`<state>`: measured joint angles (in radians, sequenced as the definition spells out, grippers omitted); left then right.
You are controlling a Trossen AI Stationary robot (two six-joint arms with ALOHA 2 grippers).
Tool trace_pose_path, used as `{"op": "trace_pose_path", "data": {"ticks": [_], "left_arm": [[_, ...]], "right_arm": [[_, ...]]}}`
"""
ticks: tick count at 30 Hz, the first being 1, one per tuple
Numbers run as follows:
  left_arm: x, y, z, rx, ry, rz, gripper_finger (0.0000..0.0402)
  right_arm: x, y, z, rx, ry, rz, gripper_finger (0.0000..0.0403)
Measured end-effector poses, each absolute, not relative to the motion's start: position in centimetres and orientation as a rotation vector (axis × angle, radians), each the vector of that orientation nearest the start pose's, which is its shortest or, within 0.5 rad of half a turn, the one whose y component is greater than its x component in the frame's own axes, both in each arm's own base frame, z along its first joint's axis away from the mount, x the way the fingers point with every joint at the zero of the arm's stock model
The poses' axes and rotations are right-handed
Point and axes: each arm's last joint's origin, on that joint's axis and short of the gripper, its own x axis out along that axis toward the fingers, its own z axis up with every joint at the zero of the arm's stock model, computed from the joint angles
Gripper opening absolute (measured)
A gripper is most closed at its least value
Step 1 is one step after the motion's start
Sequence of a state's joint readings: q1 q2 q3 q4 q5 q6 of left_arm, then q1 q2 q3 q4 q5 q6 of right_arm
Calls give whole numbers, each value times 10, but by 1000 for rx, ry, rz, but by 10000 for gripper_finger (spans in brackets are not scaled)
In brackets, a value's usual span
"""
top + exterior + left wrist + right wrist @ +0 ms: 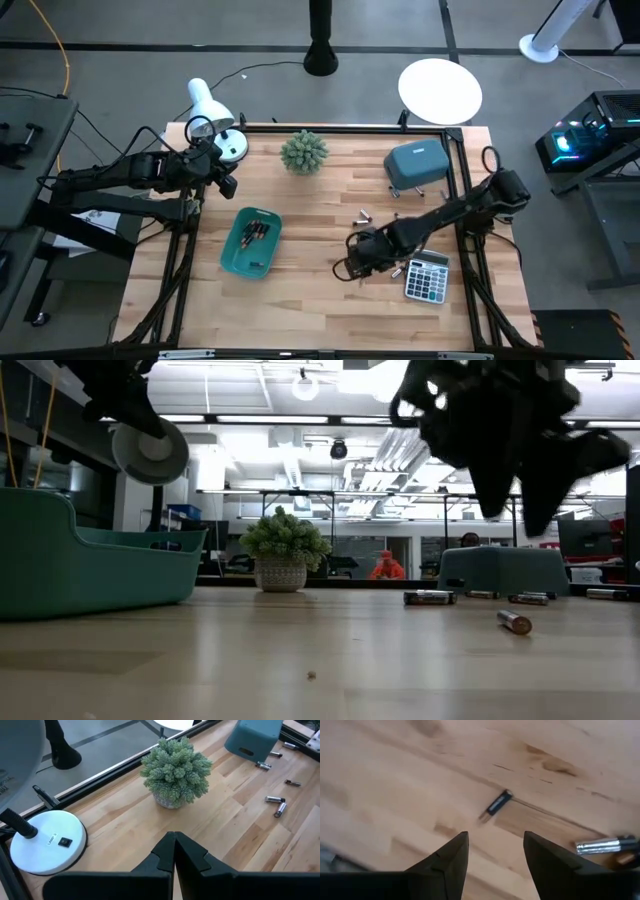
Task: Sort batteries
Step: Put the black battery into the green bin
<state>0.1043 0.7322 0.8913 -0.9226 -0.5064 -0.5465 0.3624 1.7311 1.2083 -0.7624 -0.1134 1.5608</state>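
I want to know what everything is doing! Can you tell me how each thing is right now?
Left gripper: shut, empty, near the lamp.
Right gripper: open, empty, above the table.
Dark battery: lying loose on the table.
Silver battery: lying loose on the table.
Teal tray: upright, batteries inside.
Second teal tray: upside down.
Calculator: lying flat.

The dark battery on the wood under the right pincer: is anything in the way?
Nothing visible is. The right pincer is open above bare table, and the dark battery lies just ahead of its fingertips. A silvery battery lies off to one side, clear of the path.
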Motion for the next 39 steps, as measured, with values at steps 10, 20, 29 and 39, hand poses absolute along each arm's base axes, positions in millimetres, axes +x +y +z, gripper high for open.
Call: {"op": "trace_pose_path", "data": {"ticks": [10,20,29,39], "left_arm": [[122,26,313,-357,594,726,0],[122,26,313,-324,611,704,0],[122,26,313,-307,617,699,0],[122,26,313,-291,619,696,0]], "right_arm": [[315,131,179,1280,1204,-865,179],[324,134,156,1323,1202,-940,179],[329,137,131,1294,1263,-979,152],[331,105,147,1131,1211,-912,17]]}}
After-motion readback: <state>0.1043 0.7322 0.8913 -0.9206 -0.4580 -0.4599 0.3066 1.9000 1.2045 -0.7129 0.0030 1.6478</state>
